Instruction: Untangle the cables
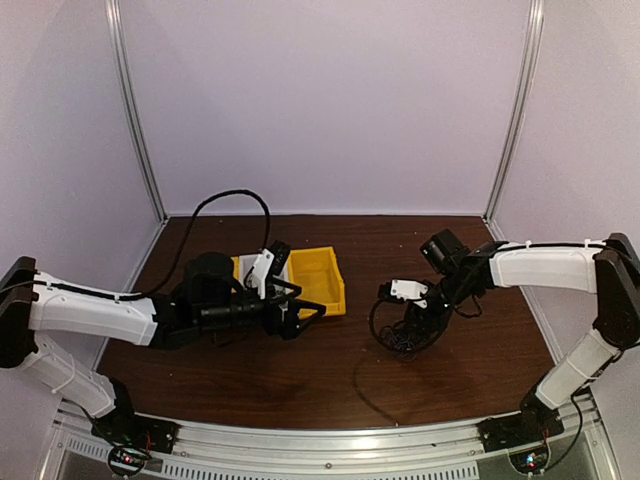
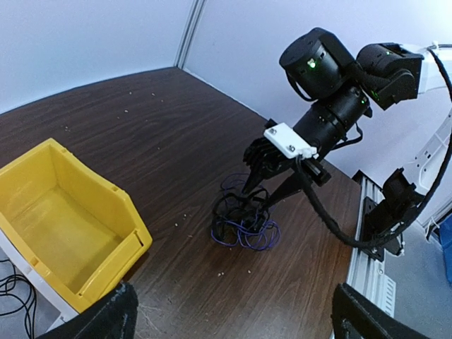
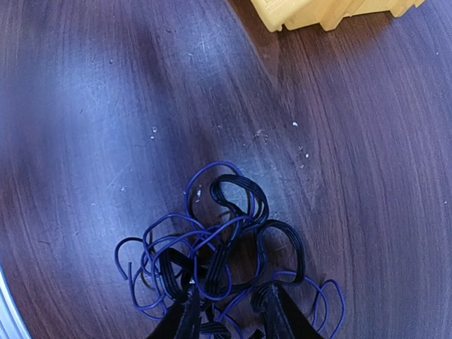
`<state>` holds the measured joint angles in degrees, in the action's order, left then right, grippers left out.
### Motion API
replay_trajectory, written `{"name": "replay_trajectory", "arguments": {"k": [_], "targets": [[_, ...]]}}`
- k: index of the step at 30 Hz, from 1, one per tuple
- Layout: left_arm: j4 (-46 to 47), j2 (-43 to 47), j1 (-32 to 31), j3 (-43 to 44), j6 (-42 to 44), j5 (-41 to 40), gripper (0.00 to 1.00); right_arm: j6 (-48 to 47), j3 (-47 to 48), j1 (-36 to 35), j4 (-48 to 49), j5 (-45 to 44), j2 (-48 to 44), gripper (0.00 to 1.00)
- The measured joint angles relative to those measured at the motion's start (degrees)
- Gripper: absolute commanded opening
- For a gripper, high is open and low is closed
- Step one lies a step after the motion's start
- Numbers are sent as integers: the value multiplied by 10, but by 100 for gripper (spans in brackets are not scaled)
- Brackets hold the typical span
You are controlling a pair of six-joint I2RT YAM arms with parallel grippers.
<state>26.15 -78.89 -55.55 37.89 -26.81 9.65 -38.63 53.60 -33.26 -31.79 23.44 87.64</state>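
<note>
Cables [image 3: 219, 247], dark blue and black, lie in one loopy knot on the dark wooden table [image 1: 400, 250], right of centre. The right gripper [image 3: 233, 318] stands among the strands; whether it pinches them I cannot tell. The left gripper [image 2: 233, 318] is spread wide beside a yellow bin [image 2: 42, 169]. Pale walls [image 1: 320, 100] enclose the table.

The table [image 3: 106, 85] is dark brown wood grain, smooth with a soft sheen, flecked with pale crumbs. The cables [image 3: 215, 251] wear slick sheaths: the dark-blue thin and round, the black flat, ribbed and shiny. At one o'clock from them, the yellow bin [image 3: 311, 10] is smooth, faintly glossy plastic. At six o'clock in the top view, the rail [image 1: 330, 440] is dull silver metal.
</note>
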Motion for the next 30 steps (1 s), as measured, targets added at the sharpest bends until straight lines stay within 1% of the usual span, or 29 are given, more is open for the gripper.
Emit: {"name": "replay_trajectory", "arguments": {"k": [7,18,20,25,28,30], "targets": [[-1,-12,-1,4,-25,-56,97,10,14,0,-1,0,31,34],[-14,-27,-1,9,-51,-87,98,15,17,0,-1,2,50,33],[-14,-27,-1,9,-53,-91,98,16,17,-2,-1,3,54,31],[-14,-33,-1,11,-56,-94,97,20,17,-2,-2,6,56,15],[-14,-41,-1,12,-59,-92,96,21,24,-2,-9,12,56,8],[-13,-47,-1,12,-61,-87,92,23,31,-2,-16,19,55,5]]}}
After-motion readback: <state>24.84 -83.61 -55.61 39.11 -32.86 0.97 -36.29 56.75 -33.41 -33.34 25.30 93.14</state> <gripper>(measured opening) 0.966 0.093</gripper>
